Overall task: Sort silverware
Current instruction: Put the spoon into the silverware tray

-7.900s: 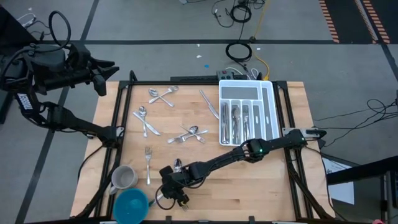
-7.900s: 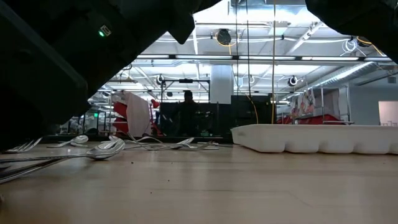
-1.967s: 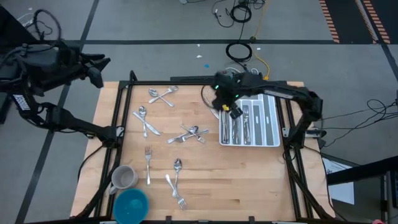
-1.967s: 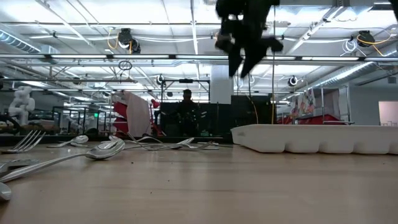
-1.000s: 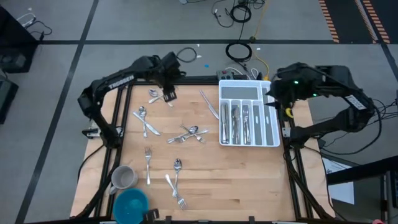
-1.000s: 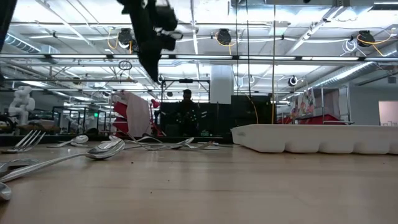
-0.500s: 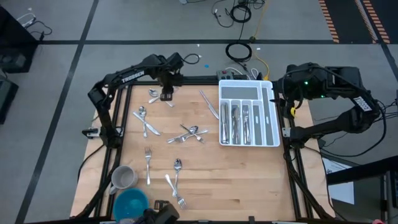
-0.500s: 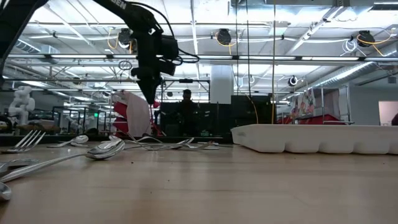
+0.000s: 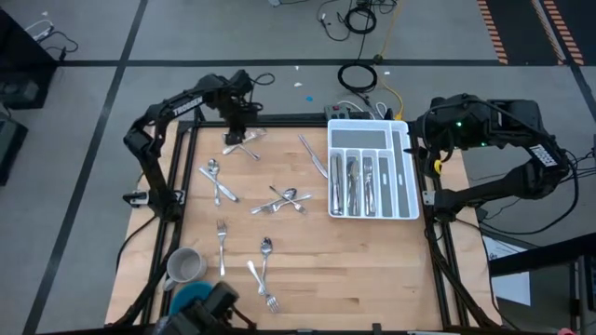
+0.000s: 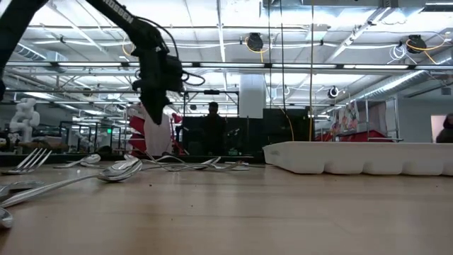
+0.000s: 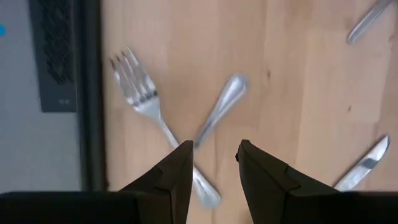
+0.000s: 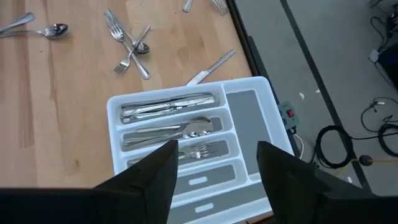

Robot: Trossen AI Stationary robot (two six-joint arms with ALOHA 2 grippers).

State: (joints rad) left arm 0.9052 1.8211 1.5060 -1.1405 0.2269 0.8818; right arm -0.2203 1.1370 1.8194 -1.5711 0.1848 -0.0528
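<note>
Left claw point(image 11: 213, 163) released, above crossed fork point(image 11: 149, 118) | right claw point(image 12: 216, 163) released, beside tray point(image 12: 252, 93)

Left gripper point(image 9: 237, 133) at table's point(image 9: 307, 270) 11 o'clock, over crossed fork and spoon point(image 9: 244, 142). Right gripper point(image 9: 434, 166) off table, 3 o'clock of white tray point(image 9: 371, 126). Tray holds cutlery in left three slots. Loose silverware point(image 9: 282, 200) across centre; mug point(image 9: 185, 266), blue bowl point(image 9: 189, 296) at 7 o'clock.
</note>
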